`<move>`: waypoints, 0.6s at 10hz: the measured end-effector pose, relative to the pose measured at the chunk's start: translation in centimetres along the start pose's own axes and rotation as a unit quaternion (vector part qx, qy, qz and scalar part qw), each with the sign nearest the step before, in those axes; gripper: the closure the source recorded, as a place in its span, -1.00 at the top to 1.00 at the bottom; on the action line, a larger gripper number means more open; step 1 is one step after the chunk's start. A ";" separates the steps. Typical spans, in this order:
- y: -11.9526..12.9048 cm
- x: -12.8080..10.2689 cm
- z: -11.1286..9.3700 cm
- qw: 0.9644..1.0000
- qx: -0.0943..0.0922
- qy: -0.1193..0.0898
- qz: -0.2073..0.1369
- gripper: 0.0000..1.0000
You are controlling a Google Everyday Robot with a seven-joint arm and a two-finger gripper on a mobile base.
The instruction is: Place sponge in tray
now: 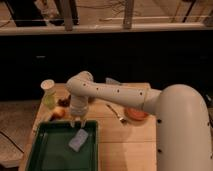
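Sponge [78, 140]: soft pale block, flat in green rimmed tray [45, 150] | gripper [78, 121]: above it, released, empty

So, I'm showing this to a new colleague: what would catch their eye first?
The big white robot arm stretches across the wooden table from the picture's right, its end effector over the far rim of the dark green tray. Next, the pale sponge lying inside that tray, just below the end effector, and the orange dish near the table's right edge.
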 end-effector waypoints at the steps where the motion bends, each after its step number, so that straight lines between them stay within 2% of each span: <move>1: -0.1 0.0 0.0 1.000 0.001 0.000 0.000 -0.54; 6: -0.3 0.0 0.0 1.000 0.000 0.000 -0.001 -0.54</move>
